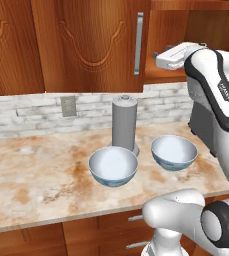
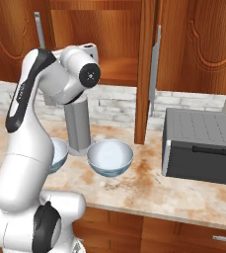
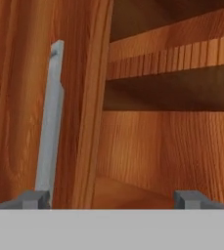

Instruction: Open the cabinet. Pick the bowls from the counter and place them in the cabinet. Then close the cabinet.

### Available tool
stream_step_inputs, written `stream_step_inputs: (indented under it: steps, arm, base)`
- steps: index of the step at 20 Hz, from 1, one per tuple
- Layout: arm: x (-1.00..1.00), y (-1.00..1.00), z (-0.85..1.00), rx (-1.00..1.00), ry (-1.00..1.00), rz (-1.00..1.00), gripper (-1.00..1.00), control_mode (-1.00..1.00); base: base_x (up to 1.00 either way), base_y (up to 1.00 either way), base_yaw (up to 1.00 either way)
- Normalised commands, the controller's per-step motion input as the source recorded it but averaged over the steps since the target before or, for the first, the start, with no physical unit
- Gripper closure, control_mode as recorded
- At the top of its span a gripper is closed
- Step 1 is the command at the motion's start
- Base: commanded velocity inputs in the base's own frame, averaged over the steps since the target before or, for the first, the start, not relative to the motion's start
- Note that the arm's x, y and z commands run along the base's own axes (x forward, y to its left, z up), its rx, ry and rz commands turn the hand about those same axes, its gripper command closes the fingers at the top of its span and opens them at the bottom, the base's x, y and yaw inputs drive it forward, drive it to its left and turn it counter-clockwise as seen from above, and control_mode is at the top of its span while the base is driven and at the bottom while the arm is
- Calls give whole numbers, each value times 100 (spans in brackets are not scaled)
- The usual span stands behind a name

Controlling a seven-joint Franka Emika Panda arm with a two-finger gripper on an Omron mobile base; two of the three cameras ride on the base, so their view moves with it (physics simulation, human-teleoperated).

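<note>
The wide beige stone counter [image 1: 31,175], mottled with orange-brown patches, spans the lower half of the left base view. Above it, at twelve o'clock, hangs the reddish-brown wooden wall cabinet [image 1: 86,45] with carved doors: its left door is ajar, with a long silver bar handle [image 1: 138,44] at its edge, while the right door [image 2: 145,69] stands swung out edge-on in the right base view, baring one wooden shelf [image 3: 182,53] inside. A dark grey boxy appliance [image 2: 203,146] sits at four o'clock in that view. A grey upright cylinder [image 1: 124,125] stands mid-counter. Just in front of it, at six o'clock, rests one glossy round bowl [image 1: 113,165], pale blue-white inside; its twin [image 1: 174,152] sits at the cylinder's four o'clock, near but apart.

The two-finger gripper [image 3: 111,199] is raised at the cabinet mouth, jaws spread wide and holding nothing, one fingertip [image 3: 34,199] by the left door's handle.

The bowls look light, rigid, slick and breakable. I judge the rim the best hold: one finger inside, one outside, pinched gently.
</note>
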Motion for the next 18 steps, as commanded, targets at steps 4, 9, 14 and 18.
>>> stream_step_inputs:
  steps: [4,9,14,18]
  arm:
    - [5,100,-22,-6,0,11,-100,-100]
    - [-20,-1,-1,-3,-7,10,-100,-100]
    - [-6,-27,8,0,-9,12,-100,-100]
    - [28,-2,7,0,0,19,-100,-100]
  base:
    - [0,0,0]
    - [0,0,0]
    - [0,0,0]
    - [0,0,0]
